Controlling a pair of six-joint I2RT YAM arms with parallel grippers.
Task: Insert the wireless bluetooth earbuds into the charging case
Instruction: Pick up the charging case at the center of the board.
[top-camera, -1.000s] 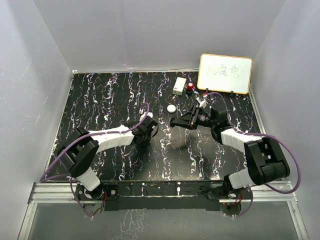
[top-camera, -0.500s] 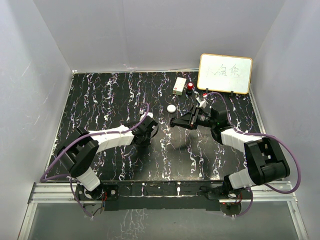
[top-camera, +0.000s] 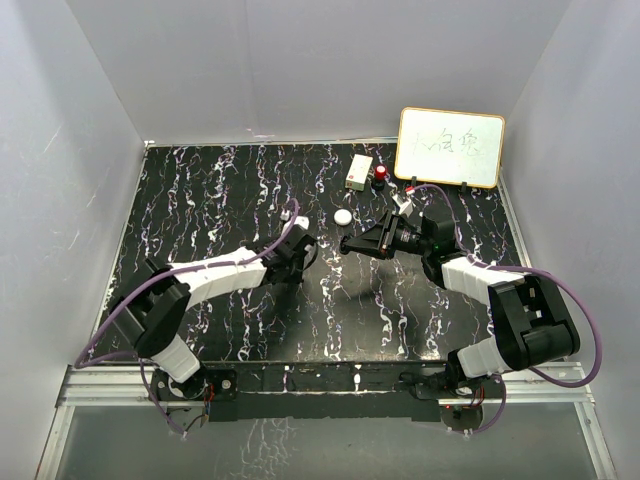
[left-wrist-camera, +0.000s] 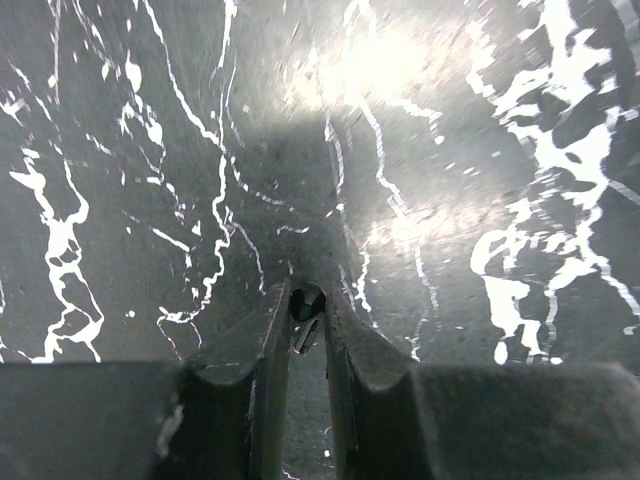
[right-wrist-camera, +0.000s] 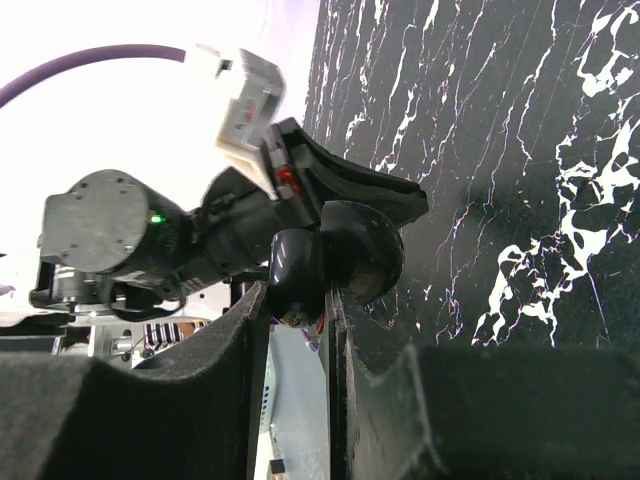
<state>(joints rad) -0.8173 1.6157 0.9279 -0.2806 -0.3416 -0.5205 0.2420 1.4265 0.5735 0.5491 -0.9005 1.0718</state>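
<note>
Your left hand (left-wrist-camera: 305, 296) pinched an earbud (left-wrist-camera: 304, 312), right hand (right-wrist-camera: 298, 298) the case (right-wrist-camera: 362, 255); you needed a slow stem-first approach.

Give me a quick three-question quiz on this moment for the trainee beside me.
1. True or false: the left gripper is shut on an earbud.
2. What does the right gripper hold? A nothing; B the black charging case; C a red cup.
3. Short answer: does the white puck touch either gripper?

Key: 1 true. 2 B. 3 No, it lies apart on the table.
</note>
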